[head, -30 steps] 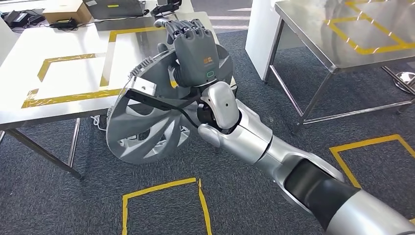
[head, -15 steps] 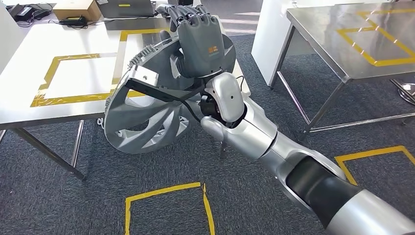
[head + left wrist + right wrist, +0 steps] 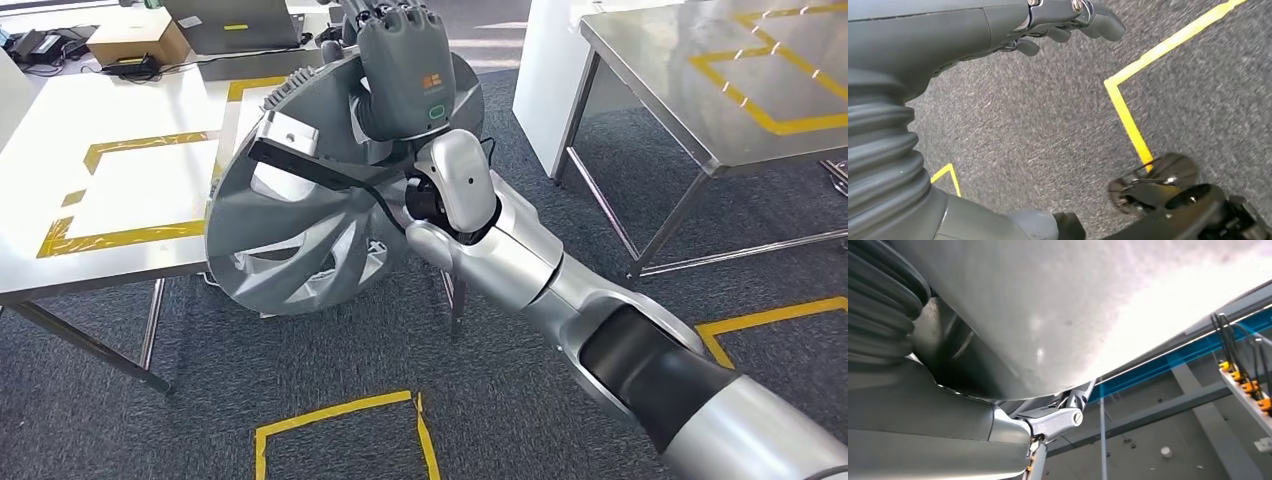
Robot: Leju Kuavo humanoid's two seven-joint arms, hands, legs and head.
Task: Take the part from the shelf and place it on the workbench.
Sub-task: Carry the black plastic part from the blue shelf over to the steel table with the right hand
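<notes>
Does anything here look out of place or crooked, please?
Nothing looks damaged or spilled. The grey wheel cover stands tilted on edge, gripped by the right hand, overhanging the white workbench edge, not yet set down. The left hand hangs over carpet.

Robotics test lab or workshop floor. Grey short-pile carpet (image 3: 330,350) marked with yellow tape squares (image 3: 340,435), seen in the head view and again in the left wrist view as a yellow tape corner (image 3: 1128,107). White workbench (image 3: 60,250) on thin metal legs, also taped with yellow outlines (image 3: 120,235). Stainless steel table (image 3: 690,110) to the right, taped likewise. At the white bench's far edge: cardboard box (image 3: 125,40), laptop (image 3: 235,22), black power adapters and cables (image 3: 30,45). Right wrist view, looking upward: grey structural beams, a blue rail (image 3: 1193,347), bundled black cables with yellow connectors (image 3: 1243,377).
</notes>
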